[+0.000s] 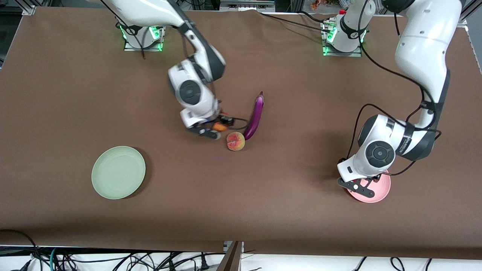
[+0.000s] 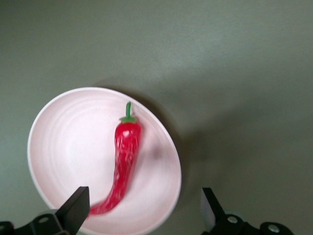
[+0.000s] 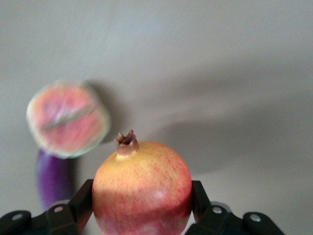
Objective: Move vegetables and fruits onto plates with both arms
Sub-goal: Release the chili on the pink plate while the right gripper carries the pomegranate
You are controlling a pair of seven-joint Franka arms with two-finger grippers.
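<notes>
My right gripper [image 1: 216,127] is shut on the red-yellow fruit [image 3: 142,181] with its small nub, which shows between both fingers in the right wrist view. Beside it lie the peach [image 1: 235,141] and the long purple eggplant [image 1: 254,116], near the table's middle. My left gripper [image 1: 359,188] hangs open just above the pink plate [image 2: 58,147] at the left arm's end. The red chili pepper [image 2: 124,156] lies loose in that plate, and neither finger [image 2: 76,208] touches it. The green plate [image 1: 118,172] sits bare toward the right arm's end.
Brown cloth covers the whole table. Cables trail from both arm bases at the top of the front view. More cables lie below the table's front edge.
</notes>
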